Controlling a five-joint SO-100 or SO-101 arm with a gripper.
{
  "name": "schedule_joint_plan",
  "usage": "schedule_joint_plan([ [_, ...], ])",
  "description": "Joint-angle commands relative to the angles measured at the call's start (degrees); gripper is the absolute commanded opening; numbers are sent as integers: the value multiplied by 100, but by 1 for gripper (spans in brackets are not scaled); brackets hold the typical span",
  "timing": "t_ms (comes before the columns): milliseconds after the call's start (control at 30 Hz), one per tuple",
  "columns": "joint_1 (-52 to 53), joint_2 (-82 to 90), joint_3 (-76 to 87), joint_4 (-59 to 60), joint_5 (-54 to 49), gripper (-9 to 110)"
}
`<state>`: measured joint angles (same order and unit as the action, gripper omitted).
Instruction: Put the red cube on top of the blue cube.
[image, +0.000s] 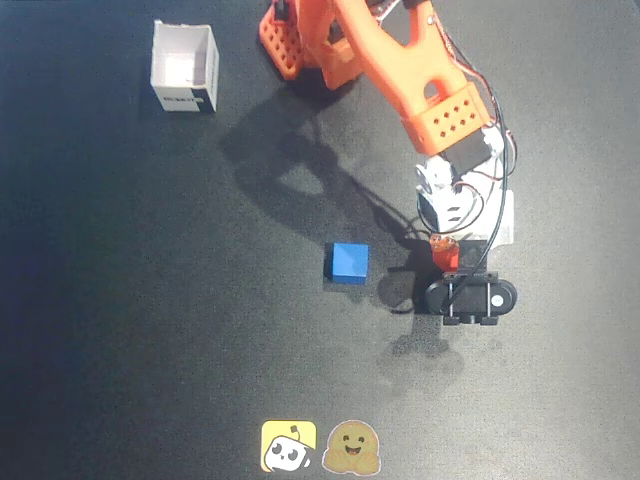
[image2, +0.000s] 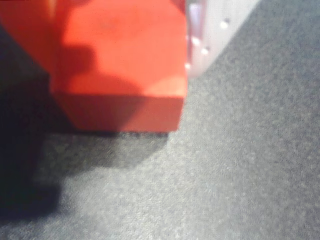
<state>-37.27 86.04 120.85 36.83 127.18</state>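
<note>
Table: a dark, matte, finely grained table (image: 150, 330) fills the overhead view; no room beyond it shows.
Landmark: the blue cube (image: 347, 263) sits flat near the middle of the table, matte, plain-faced, sharp-edged.
Open room: bare table lies left of and below the blue cube; two small stickers (image: 320, 447) sit at the bottom edge, well below it.
White box: an open-topped white box (image: 185, 67) stands far up and left of the blue cube, near the top edge.
Arm: the orange arm (image: 400, 60) reaches down from the top, up and to the right of the blue cube.
Red cube: the red cube (image: 445, 253) is just right of the blue cube, apart from it, mostly hidden under the arm's wrist parts; in the wrist view it (image2: 120, 65) is matte red, resting on the table with a shadow below.
Jaws: the gripper (image: 447, 256) has its jaws on either side of the red cube; a pale finger (image2: 200, 35) touches its right face; they clamp it.
</note>
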Motion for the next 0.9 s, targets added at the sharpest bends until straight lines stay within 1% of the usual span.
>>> schedule_joint_plan([
  [0,35,237,-9,9,18,8],
  [300,308,958,-62,571,-650,9],
  [533,501,1433,-185,1151,-967,9],
  [867,1072,2224,-123,1934,-1652,9],
])
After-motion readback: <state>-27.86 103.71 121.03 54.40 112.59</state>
